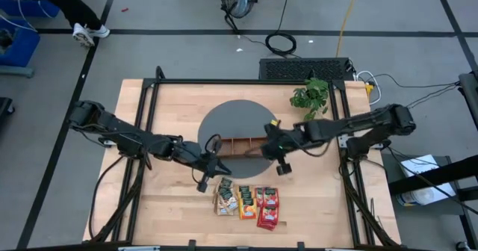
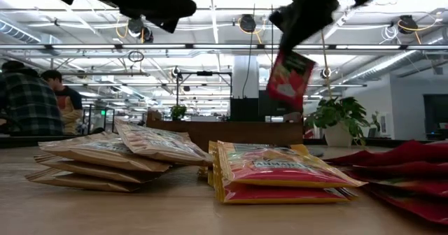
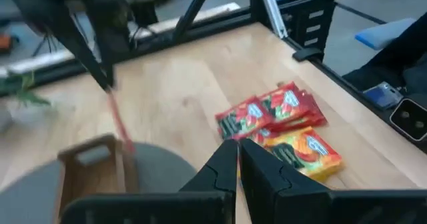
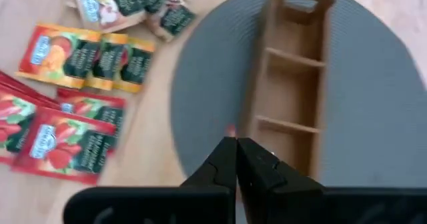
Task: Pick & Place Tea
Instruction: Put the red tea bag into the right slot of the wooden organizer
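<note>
- Low view shows one red sachet [image 2: 290,79] hanging in the air, pinched at its top edge by a gripper that comes in from above. By the high view this is the right gripper [image 1: 278,148], which sits at the tray's right end.
- The right wrist view shows that gripper's fingers [image 4: 223,159] pressed nearly together, with only a sliver of red visible at their tips (the sachet hangs edge-on beneath them).
- The rest of the tea [image 1: 247,202] lies on the bare wood near the table's front edge, in three loose groups: pale tan on the left, orange-yellow in the middle, red on the right.
- The wooden tray [image 4: 288,91] rests on the round grey mat [image 4: 373,104], and the compartments seen from the right wrist look empty.
- The left gripper [image 1: 209,163] is at the tray's left end, between the mat and the tan pile. Its fingers [image 3: 220,167] are drawn close together with nothing visible between them.
- The table [image 1: 172,116] also carries a small potted plant [image 1: 311,95] at its far right.
- People stand in the room beyond the table, well apart from the arms.
- Judging by these pictures, the task is at an early stage: one sachet is lifted and not yet placed, nothing visible is in the tray, and all three piles are left to move.
</note>
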Controlling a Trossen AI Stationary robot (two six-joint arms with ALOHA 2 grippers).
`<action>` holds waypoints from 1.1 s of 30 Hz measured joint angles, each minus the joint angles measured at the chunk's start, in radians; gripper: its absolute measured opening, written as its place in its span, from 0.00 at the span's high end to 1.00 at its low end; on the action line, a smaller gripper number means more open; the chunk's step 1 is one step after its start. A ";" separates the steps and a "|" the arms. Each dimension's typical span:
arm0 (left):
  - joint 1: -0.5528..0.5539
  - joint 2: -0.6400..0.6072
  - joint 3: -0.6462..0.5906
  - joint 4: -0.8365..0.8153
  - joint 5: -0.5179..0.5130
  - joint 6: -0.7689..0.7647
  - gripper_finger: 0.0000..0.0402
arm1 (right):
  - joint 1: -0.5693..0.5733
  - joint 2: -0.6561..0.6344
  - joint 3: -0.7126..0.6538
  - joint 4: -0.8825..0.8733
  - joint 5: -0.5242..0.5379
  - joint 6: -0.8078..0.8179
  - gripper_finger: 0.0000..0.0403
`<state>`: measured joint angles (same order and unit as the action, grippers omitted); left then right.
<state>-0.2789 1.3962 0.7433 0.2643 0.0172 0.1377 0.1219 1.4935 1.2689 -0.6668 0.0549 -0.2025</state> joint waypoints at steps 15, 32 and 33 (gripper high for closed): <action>-0.081 -0.006 0.000 -0.082 -0.020 -0.031 0.94 | -0.136 0.358 0.349 -0.295 0.008 -0.166 1.00; -0.093 -0.006 0.000 -0.081 -0.029 -0.055 0.94 | -0.142 0.363 0.319 -0.166 0.057 -0.092 1.00; -0.093 -0.006 0.000 -0.081 -0.029 -0.059 0.94 | -0.142 0.364 0.311 -0.159 0.057 -0.085 1.00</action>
<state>-0.3717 1.3903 0.7429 0.1837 -0.0120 0.0782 -0.0200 1.8572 1.5800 -0.8257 0.1116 -0.2874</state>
